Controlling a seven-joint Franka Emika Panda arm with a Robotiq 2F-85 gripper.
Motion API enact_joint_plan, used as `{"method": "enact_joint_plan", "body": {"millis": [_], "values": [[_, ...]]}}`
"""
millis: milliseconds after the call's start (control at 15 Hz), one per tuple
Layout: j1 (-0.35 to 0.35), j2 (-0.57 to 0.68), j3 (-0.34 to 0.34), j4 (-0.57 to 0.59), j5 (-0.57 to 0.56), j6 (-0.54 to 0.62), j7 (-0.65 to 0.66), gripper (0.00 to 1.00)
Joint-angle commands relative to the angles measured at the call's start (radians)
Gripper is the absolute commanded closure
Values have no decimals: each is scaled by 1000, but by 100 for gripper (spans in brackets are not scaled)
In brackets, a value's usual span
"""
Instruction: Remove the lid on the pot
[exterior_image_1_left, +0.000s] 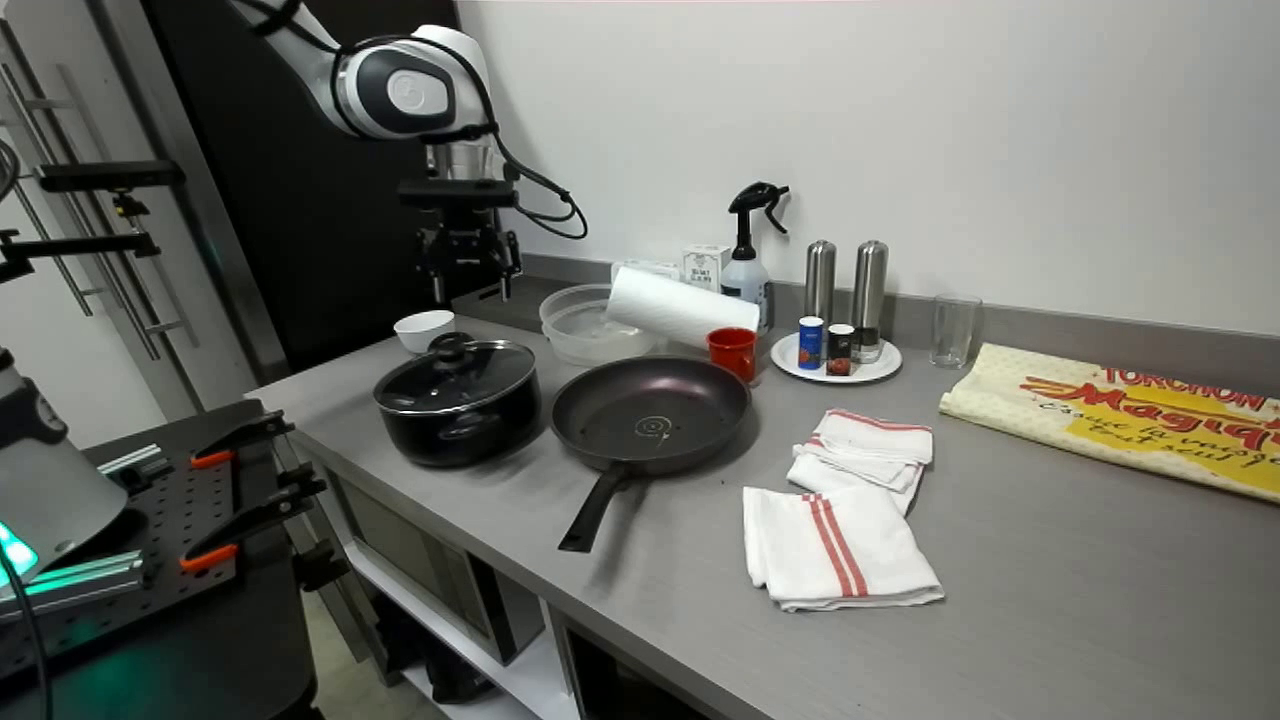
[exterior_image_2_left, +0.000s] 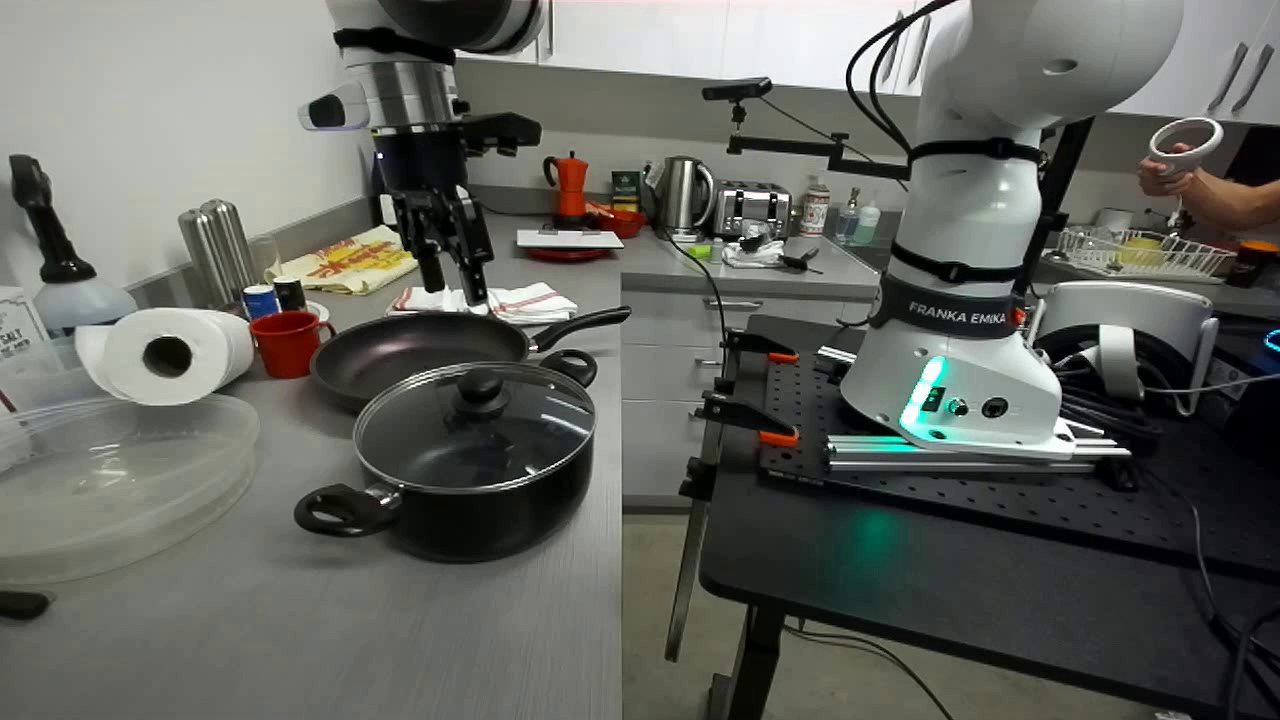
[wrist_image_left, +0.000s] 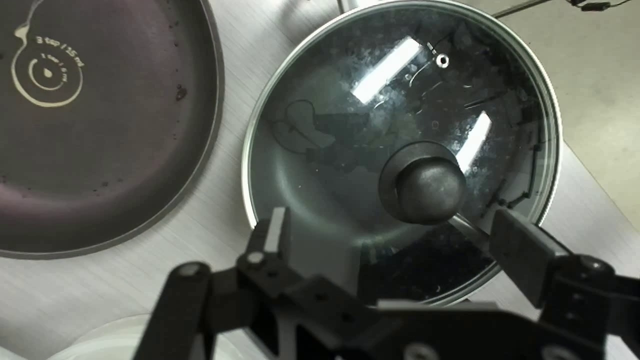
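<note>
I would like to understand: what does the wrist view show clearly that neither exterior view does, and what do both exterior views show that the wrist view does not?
Only the wrist view shows clearly the small light ring in the glass lid.

Only the exterior views show the red cup, the paper roll, the spray bottle and the white towels.

All share the lid on the pot, its dark knob, the frying pan and the open gripper.

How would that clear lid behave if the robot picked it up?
The lid is probably stiff and breakable: it looks like glass in a metal rim. Its rounded knob might slip when gripped; so wide a lid could tilt.
</note>
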Motion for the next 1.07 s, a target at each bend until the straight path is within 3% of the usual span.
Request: {"method": "enact_joint_plan", "body": {"millis": [0,1000], "values": [[-26,33,23,33,18,-9,-19,0],[-20,152,81,27,-13,18,-11,0]]}}
